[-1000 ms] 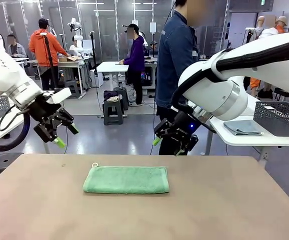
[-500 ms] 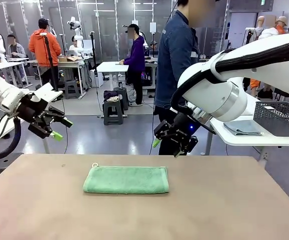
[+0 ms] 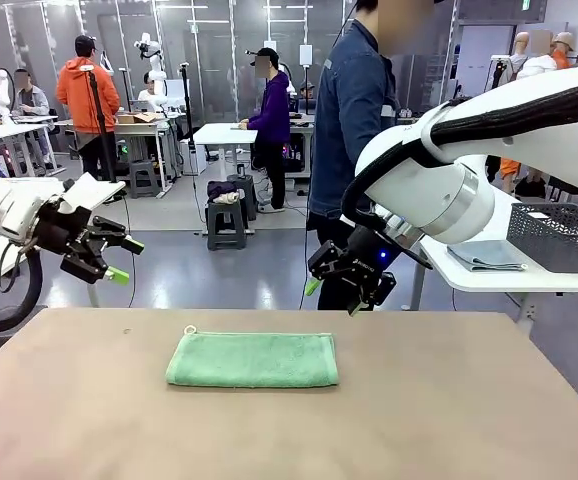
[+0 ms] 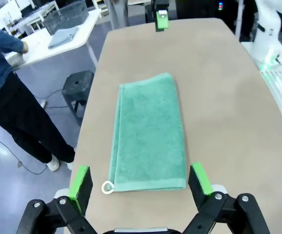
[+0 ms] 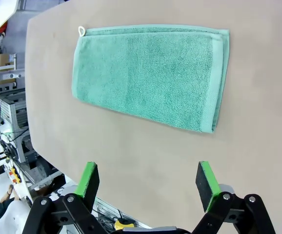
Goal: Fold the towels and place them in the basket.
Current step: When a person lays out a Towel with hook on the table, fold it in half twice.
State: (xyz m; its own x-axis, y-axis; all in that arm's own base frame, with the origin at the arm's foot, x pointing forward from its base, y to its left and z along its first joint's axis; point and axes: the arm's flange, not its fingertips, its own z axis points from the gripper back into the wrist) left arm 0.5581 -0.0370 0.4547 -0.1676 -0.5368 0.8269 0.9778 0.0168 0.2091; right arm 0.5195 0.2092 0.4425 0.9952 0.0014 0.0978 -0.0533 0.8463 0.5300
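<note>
**A:** Front view: where is the mint green towel (image 3: 252, 360)?

**B:** It lies folded into a flat rectangle on the middle of the table (image 3: 449, 420), with its white loop (image 3: 189, 329) at the far left corner. The left gripper (image 3: 127, 260) hangs in the air off the table's far left corner, jaws spread and holding nothing. The right gripper (image 3: 331, 297) hovers at the far edge, jaws also apart and empty. A person (image 3: 354, 110) in a denim jacket stands just behind it.

**A:** And the basket (image 3: 561, 236)?

**B:** It sits on a white side table (image 3: 489, 280) at the right, with the grey-blue towel (image 3: 486, 256) folded just beside it.

**A:** Left wrist view?

**B:** The left gripper (image 4: 140, 179) looks down on the mint green towel (image 4: 148, 134) with its fingers wide apart, clear of the cloth. The loop (image 4: 107, 186) lies at the towel's near corner. At the far top left are the basket (image 4: 67, 10) and the grey-blue towel (image 4: 63, 35), with the person's sleeve (image 4: 4, 44) nearby.

**A:** Right wrist view?

**B:** The right gripper (image 5: 147, 179) is open wide and empty above the table (image 5: 258, 122). The mint green towel (image 5: 148, 73) lies ahead of its fingers, well apart from them.
</note>
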